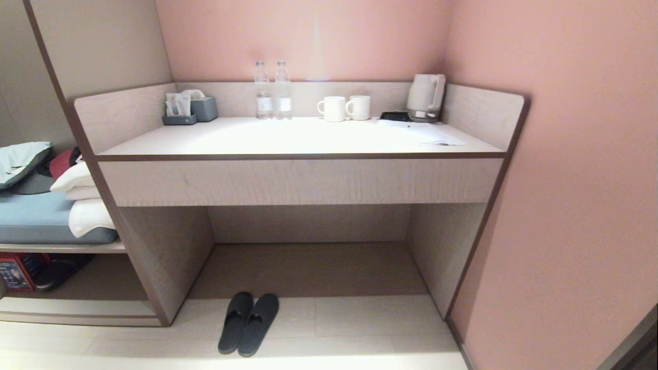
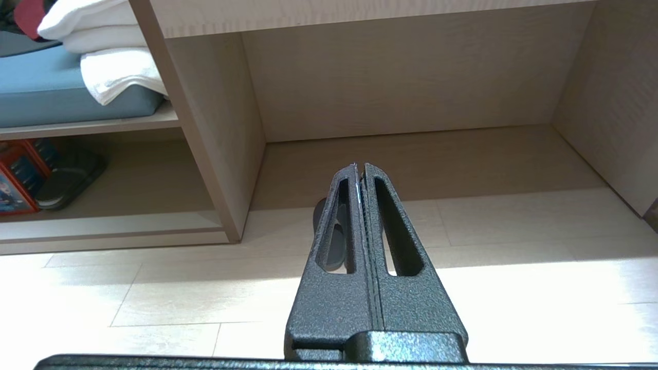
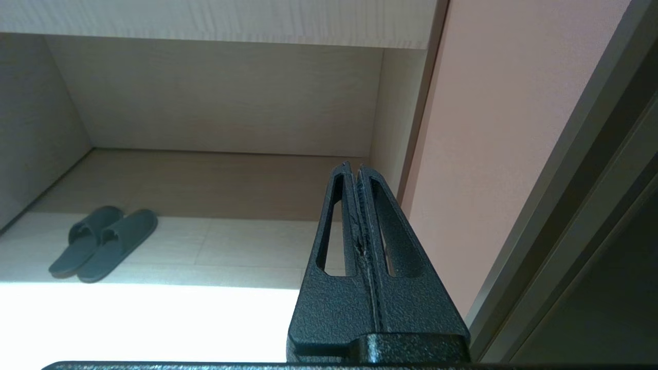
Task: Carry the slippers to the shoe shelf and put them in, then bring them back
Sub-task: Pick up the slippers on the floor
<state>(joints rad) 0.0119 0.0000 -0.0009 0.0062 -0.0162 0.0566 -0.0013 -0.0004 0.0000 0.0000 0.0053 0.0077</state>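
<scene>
The slippers, a dark charcoal pair, lie side by side on the pale floor at the front of the desk kneehole, toes pointing in. The shoe shelf is the low cubby under the blue-cushioned bench at the left. Neither arm shows in the head view. My left gripper is shut and empty, held above the floor with the slippers showing through a finger slot. My right gripper is also shut and empty, with the slippers well off to one side of it. The shoe shelf also appears in the left wrist view.
A red box and a dark flat object sit inside the shelf. White towels and a red cap lie on the blue cushion. The desk carries bottles, mugs and a kettle. A pink wall closes the right.
</scene>
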